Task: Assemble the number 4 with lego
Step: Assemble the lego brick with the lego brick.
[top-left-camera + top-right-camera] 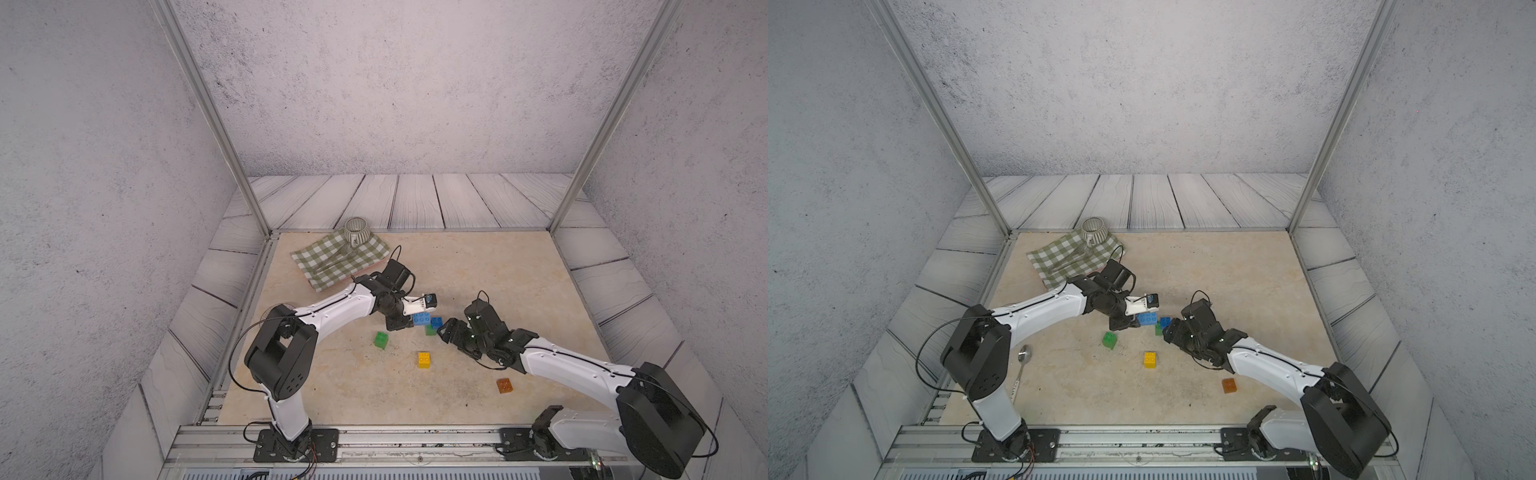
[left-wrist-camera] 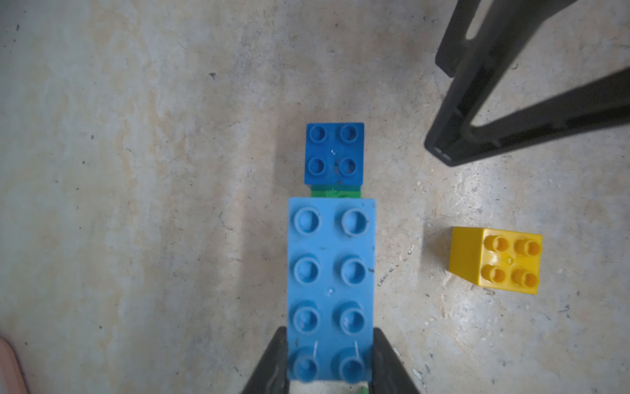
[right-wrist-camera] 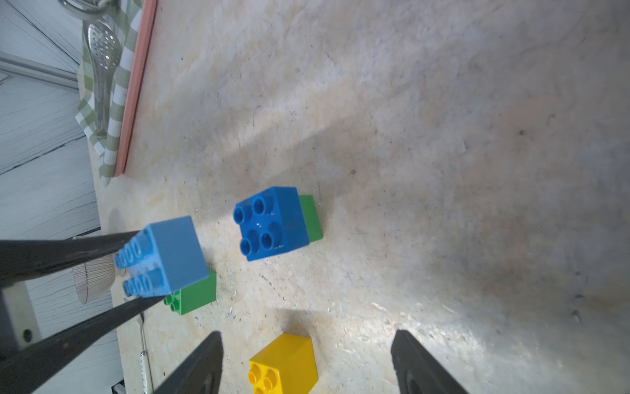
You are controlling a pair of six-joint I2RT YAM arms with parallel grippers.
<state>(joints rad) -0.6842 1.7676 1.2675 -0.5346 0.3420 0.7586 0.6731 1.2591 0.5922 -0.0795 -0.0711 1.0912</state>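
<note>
Over mottled tabletop point(image 2: 136, 170), left end effector point(image 2: 330, 344) clamps long studded brick point(image 2: 330, 283); right end effector point(image 3: 306, 336) gapes empty.

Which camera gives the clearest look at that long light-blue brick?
The left wrist view: the light-blue brick sits close and large, all eight studs facing the camera, one end clamped in the left pincer. The right wrist view shows it slantwise, studs seen sideways. In both top views it is tiny.

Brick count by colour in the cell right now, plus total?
green bricks: 2
light-blue brick: 1
dark-blue brick: 1
yellow brick: 1
orange-brown brick: 1
Total: 6
</note>
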